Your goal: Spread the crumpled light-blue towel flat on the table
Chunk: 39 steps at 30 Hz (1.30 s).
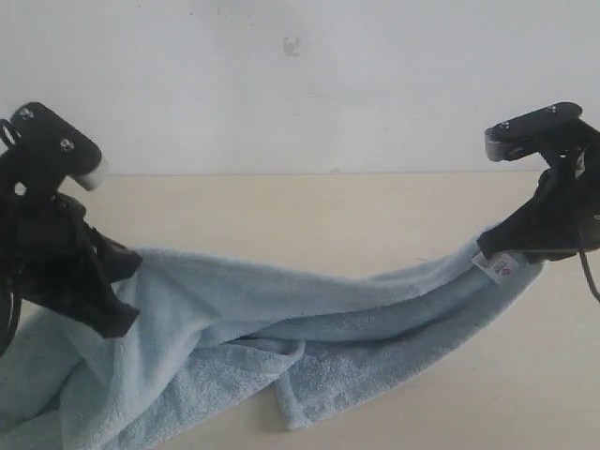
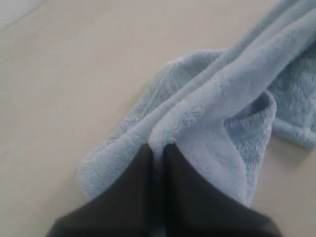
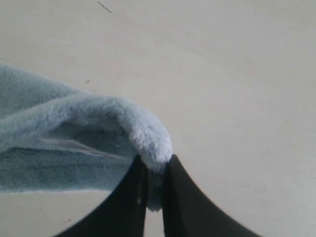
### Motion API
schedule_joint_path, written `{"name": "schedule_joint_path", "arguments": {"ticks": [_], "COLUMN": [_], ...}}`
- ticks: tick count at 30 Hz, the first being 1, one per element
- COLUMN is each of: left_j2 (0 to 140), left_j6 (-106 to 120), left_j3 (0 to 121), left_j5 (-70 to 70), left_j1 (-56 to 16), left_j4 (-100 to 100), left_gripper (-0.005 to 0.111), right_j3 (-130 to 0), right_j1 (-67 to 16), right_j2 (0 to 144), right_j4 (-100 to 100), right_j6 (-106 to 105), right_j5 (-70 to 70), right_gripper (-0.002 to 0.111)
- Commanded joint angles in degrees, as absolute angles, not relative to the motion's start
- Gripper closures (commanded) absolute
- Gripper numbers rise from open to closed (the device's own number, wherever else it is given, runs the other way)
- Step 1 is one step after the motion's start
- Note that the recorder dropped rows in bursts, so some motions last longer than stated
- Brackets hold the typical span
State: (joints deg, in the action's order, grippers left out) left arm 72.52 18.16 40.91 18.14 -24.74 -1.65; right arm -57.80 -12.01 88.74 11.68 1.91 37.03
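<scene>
**Towel strung between two grippers, sagging onto table**

Exterior view. The light-blue towel [image 1: 244,319] hangs as a long, twisted band between the two arms. Its middle and left portions sag onto the cream table [image 1: 309,216]. Folds pile up at the lower left, and a loose flap lies doubled under the centre. The left gripper [image 1: 120,295] is raised at the left, with terry cloth bunched around its black fingers. The right gripper [image 1: 489,249] is a little lower at the right and has the towel's raised end. A small white care tag [image 1: 500,270] with red print shows just below that grip. Behind the table is a pale wall [image 1: 281,84].

Left wrist view. The left gripper [image 2: 157,155] has its two dark fingers drawn close, pinching a thick ridge of the towel [image 2: 212,98]. From the pinch the cloth runs away in a rolled fold. One hemmed layer curls open beside it, and more cloth rests flat on the table [image 2: 74,74].

Right wrist view. The right gripper [image 3: 155,170] is clamped on a rounded, fluffy edge of the towel [image 3: 74,123], with only a thin slot between the fingers. The cloth trails off to one side above the bare table [image 3: 222,74].
</scene>
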Motion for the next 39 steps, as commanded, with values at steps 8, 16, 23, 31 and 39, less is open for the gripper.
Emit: {"name": "schedule_joint_path", "arguments": {"ticks": [8, 16, 23, 31, 39], "left_j2": [75.84, 75.64, 74.91, 72.47, 72.47], "left_j6": [31.17, 27.49, -5.44, 0.39, -13.43], "left_j3": [39.63, 39.63, 39.63, 37.39, 29.72], "left_j5": [17.05, 22.89, 34.62, 44.14, 40.99], "left_j1": [-25.35, -23.51, -17.8, -17.71, -15.07], "left_j4": [-1.88, 10.32, 36.23, 15.8, 23.7], "left_gripper": [0.033, 0.029, 0.029, 0.039, 0.054], "right_j3": [-57.84, -57.1, -50.61, -50.61, -50.61], "right_j1": [-11.51, -11.51, -11.21, -11.21, -11.21], "right_j2": [88.68, 88.68, 88.68, 88.68, 88.68], "right_j4": [9.45, 8.06, 8.06, 8.06, 2.94], "right_j6": [0.52, 0.93, 0.93, 3.12, 3.69], "right_j5": [32.42, 28.67, 17.44, 15.12, 16.29], "right_gripper": [0.109, 0.109, 0.109, 0.109, 0.109]}}
